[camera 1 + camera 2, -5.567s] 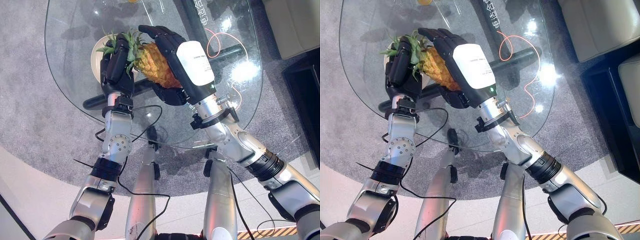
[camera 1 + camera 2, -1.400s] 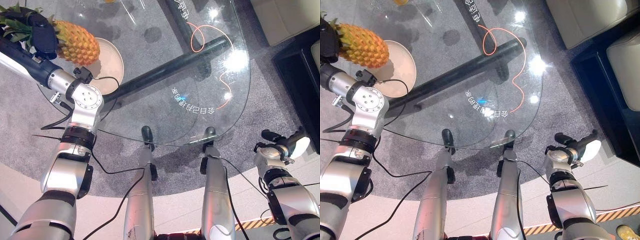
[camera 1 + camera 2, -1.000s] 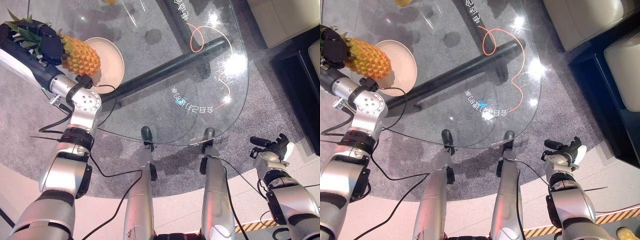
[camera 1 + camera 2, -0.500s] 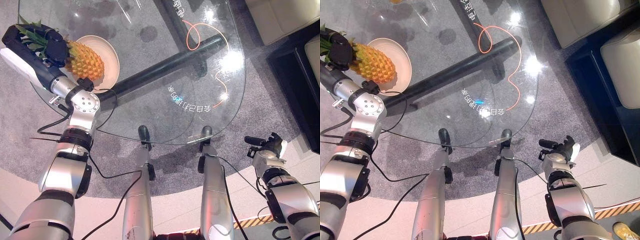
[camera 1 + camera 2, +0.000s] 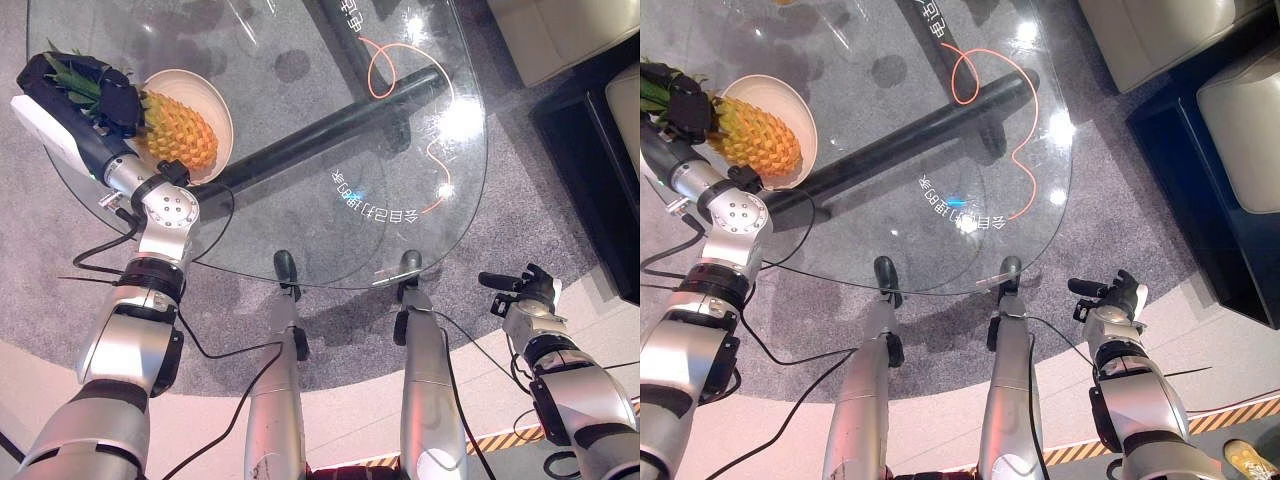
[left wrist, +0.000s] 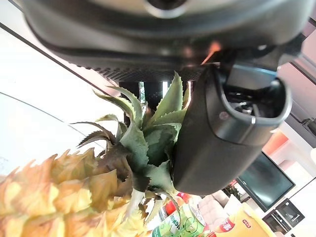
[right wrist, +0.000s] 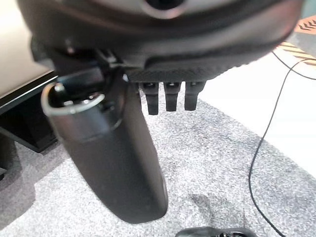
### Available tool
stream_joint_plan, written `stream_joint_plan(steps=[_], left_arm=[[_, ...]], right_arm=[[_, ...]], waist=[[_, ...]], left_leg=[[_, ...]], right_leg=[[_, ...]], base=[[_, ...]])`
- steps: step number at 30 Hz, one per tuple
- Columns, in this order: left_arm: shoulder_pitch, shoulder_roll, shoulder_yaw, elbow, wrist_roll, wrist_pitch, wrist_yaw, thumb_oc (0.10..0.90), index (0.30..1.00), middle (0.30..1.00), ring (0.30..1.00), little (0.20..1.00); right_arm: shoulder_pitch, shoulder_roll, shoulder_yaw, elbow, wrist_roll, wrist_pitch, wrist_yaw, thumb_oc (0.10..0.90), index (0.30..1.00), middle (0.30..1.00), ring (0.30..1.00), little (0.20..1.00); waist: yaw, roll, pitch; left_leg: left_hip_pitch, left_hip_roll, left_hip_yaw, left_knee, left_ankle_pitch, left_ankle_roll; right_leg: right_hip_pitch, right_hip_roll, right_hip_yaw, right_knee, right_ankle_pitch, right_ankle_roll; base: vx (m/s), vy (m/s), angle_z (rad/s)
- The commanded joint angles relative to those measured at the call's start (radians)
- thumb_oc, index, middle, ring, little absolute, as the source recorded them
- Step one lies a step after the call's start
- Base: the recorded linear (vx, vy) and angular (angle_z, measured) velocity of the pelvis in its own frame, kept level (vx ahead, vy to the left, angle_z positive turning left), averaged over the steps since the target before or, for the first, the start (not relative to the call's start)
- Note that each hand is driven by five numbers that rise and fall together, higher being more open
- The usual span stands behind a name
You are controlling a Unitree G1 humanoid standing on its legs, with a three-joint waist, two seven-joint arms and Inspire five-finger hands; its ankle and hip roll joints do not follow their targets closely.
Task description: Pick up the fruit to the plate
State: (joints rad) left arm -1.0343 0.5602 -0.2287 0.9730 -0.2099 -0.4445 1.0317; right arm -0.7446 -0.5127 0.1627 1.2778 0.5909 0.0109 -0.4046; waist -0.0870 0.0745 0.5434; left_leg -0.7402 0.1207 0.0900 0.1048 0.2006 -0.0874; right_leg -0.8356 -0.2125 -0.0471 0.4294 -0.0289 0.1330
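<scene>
Left hand [image 5: 100, 95] clamped round the leafy crown of the pineapple [image 5: 178, 130], held over the plate [image 5: 215, 110] at the far left of the glass bench [image 5: 330, 120]. Long axis running slantwise, fruit end toward the plate's near rim. Right hand [image 5: 1118, 296] loosely uncurled, well apart beyond the bench's near edge, over grey carpet [image 5: 1120, 200]. Orange cord [image 5: 440, 130] nowhere near the path.

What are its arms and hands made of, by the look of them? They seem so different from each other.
The arms are silver-grey metal tubes with round joints and black rings between the sections, and thin black cables run along them. The left hand is dark, with a white cover on its back. The right hand is dark too, with a white cover on its back. The fingers are black and blocky.
</scene>
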Motion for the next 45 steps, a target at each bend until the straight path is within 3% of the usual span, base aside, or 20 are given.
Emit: stream_joint_plan(steps=[1, 33, 45], left_arm=[[-0.160, 0.123, 0.019, 0.021, 0.053, -0.083, 0.064, 0.100, 0.300, 0.300, 0.300, 0.200], [-0.234, 0.138, -0.020, 0.087, 0.094, -0.092, 0.108, 0.100, 0.300, 0.300, 0.300, 0.200], [-0.264, 0.161, -0.035, 0.107, 0.128, -0.066, 0.148, 0.100, 0.300, 0.300, 0.300, 0.200]], right_arm=[[0.013, -0.038, 0.030, 0.019, -0.012, -0.015, -0.041, 0.800, 0.900, 0.900, 0.900, 0.900], [-0.008, -0.035, 0.050, 0.008, -0.006, -0.040, -0.065, 0.800, 0.900, 0.900, 0.900, 0.900], [-0.004, -0.043, 0.048, 0.012, 0.000, -0.055, -0.064, 0.800, 0.900, 0.900, 0.900, 0.900]], waist=[[0.024, -0.042, -0.023], [0.012, -0.059, -0.023], [0.007, -0.066, -0.023]], left_leg=[[-0.026, -0.021, 0.005, 0.155, -0.157, -0.012], [-0.041, -0.018, 0.004, 0.163, -0.164, -0.017], [-0.057, -0.016, 0.003, 0.166, -0.158, -0.018]], right_leg=[[0.026, 0.053, -0.060, -0.066, 0.013, -0.042], [0.016, 0.059, -0.056, -0.071, 0.013, -0.040], [0.003, 0.059, -0.055, -0.080, 0.025, -0.040]], base=[[0.00, 0.000, 0.00], [0.00, 0.000, 0.00], [0.00, 0.000, 0.00]])
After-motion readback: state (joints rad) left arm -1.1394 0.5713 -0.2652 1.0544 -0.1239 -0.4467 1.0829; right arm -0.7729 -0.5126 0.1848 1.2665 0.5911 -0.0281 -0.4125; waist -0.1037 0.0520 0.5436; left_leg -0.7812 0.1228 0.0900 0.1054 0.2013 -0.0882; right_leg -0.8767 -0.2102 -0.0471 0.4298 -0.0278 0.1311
